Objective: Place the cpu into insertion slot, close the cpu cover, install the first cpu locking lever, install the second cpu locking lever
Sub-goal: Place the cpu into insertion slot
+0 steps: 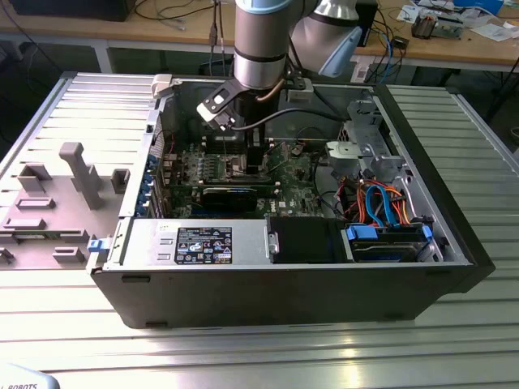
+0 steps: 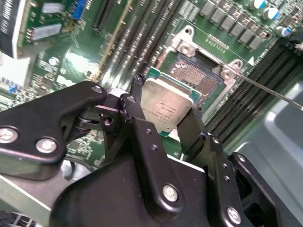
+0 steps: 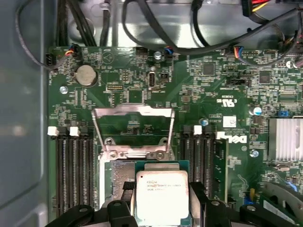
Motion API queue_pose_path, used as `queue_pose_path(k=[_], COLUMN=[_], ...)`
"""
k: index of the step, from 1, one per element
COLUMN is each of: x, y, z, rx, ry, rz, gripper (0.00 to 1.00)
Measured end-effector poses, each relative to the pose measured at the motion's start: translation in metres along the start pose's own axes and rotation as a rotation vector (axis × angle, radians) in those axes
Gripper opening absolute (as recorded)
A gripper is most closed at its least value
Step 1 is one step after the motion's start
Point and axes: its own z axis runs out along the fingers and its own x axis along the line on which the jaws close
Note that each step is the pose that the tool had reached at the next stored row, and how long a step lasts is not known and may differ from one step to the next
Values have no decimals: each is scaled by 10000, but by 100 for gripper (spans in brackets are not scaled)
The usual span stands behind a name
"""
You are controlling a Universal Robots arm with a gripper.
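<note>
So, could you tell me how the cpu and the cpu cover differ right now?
The cpu is a solid silvery square; the cpu cover is an open frame with a square window. The cpu is held in the gripper; the cpu cover stands swung open, with nothing touching it. Both are silvery metal.

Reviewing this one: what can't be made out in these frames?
First wrist view: the cpu covers part of the insertion slot; the gripper hides one cpu edge.
Second wrist view: the fingers hide the cpu's sides; the thin locking lever runs off the edge.
</note>
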Motion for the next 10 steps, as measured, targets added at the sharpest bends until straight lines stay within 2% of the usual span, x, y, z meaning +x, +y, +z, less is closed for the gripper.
queue_pose_path(k=[3, 6, 8, 10], x=[61, 104, 144, 150], y=[-18, -70, -71, -71], z=[11, 48, 70, 101], rx=[-1, -1, 0, -1], ry=[-8, -14, -14, -13], rz=[-18, -16, -16, -1], gripper=[54, 54, 54, 54])
